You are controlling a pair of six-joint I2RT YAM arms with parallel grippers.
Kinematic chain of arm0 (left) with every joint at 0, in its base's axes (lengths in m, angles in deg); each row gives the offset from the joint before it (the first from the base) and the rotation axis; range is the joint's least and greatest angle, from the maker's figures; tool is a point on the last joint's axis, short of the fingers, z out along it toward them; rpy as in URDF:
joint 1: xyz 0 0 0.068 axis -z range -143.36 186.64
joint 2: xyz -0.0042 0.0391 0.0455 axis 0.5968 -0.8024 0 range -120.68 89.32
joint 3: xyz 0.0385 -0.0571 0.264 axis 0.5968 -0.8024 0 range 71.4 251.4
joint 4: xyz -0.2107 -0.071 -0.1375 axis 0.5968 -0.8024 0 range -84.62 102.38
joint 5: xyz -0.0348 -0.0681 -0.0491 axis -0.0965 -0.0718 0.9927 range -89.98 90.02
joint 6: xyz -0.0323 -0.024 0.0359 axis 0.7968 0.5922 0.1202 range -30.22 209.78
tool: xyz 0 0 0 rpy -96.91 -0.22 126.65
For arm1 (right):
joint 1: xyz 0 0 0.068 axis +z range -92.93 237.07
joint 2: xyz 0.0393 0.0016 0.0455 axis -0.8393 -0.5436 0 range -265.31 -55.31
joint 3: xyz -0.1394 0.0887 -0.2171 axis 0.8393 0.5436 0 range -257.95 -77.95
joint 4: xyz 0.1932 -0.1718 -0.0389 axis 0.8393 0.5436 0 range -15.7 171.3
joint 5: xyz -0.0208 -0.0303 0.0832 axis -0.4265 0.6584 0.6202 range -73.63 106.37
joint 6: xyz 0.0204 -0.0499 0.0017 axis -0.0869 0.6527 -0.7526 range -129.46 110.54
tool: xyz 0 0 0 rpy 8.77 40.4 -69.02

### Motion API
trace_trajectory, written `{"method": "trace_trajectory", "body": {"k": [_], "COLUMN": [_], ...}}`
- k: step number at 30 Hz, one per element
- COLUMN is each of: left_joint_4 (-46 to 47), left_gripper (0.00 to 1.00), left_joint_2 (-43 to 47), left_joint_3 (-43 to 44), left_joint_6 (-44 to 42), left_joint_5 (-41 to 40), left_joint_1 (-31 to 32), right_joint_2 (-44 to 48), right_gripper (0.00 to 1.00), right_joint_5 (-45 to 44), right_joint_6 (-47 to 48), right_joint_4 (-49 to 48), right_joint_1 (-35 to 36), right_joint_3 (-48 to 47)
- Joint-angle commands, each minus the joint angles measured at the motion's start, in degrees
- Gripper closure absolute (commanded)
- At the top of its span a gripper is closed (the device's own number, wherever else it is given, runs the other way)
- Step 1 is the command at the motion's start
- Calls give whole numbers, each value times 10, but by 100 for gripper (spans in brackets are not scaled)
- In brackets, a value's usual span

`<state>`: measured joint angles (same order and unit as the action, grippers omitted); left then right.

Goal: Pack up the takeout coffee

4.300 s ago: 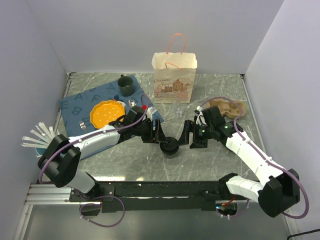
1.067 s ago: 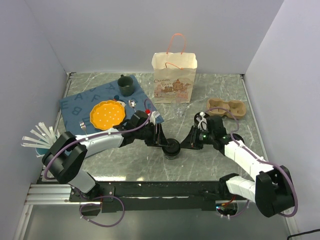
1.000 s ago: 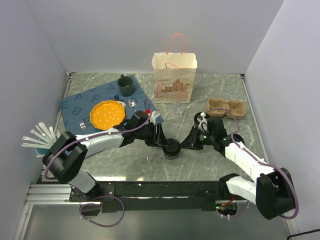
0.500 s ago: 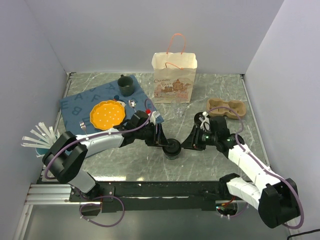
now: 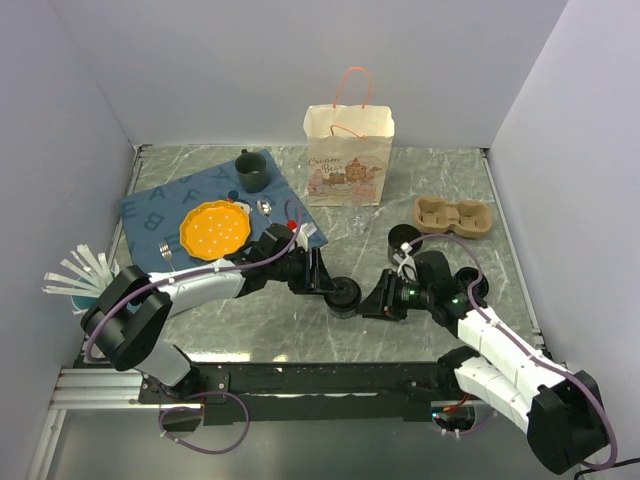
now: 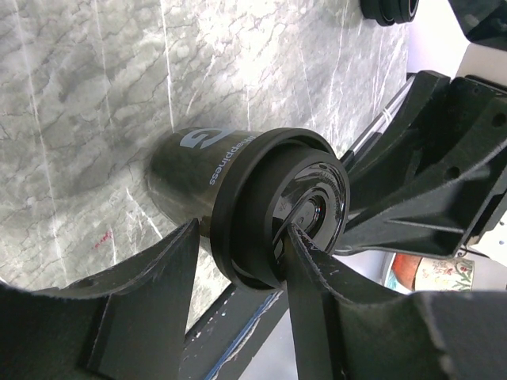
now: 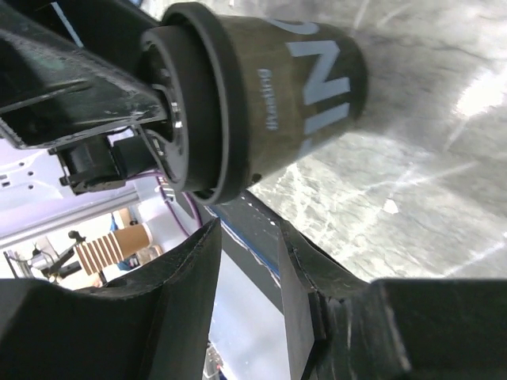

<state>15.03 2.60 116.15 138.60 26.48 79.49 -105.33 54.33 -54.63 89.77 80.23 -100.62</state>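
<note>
A dark takeout coffee cup (image 5: 345,294) with a black lid stands on the marble table in front of the arms. My left gripper (image 5: 327,286) reaches it from the left. In the left wrist view my left gripper (image 6: 242,235) has one finger under the lid's rim and one across its top, shut on the cup (image 6: 190,170). My right gripper (image 5: 379,303) is just right of the cup, not touching. In the right wrist view my right gripper (image 7: 247,231) is empty, jaws a narrow gap apart, below the cup (image 7: 309,95). The brown pulp tray (image 5: 453,215) lies empty at the back right.
A second black round lid or cup (image 5: 470,283) sits behind my right arm, and shows in the left wrist view (image 6: 388,9). A paper bag (image 5: 348,155) stands at the back. A green mug (image 5: 250,171) and orange plate (image 5: 214,228) are on a blue mat (image 5: 150,205).
My right gripper has moved a little towards the near side, and its arm has lowered. My left gripper and the cup have stayed in place.
</note>
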Motion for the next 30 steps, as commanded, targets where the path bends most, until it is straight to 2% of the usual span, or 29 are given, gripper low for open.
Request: {"method": "trace_trajectory", "body": {"k": [1,11,15,25,30], "left_joint_4": [-123,-132,-133,-140,-143], "left_gripper": [50,50,50,51,51], "left_joint_2": [-28,-35,-39,-50,-55], "left_joint_3": [-41,-30,-32,-40,-38], "left_joint_6": [-22,-19,-17,-11,-11], "left_joint_5": [-74,-84,-86,-92,-94], "left_joint_1": [7,19,22,25,25], "right_joint_2": [1,-43,-43,1,-2], "right_gripper": [57,60,65,78,79], "right_joint_5": [-17,-43,-62,-136,-140], "right_joint_6": [-19,-4,-3,-13,-18], "right_joint_4": [-51,-58,-54,-26,-46], "right_joint_1": [10,11,10,11,10], "right_joint_3": [-12,-26,-24,59,78]}}
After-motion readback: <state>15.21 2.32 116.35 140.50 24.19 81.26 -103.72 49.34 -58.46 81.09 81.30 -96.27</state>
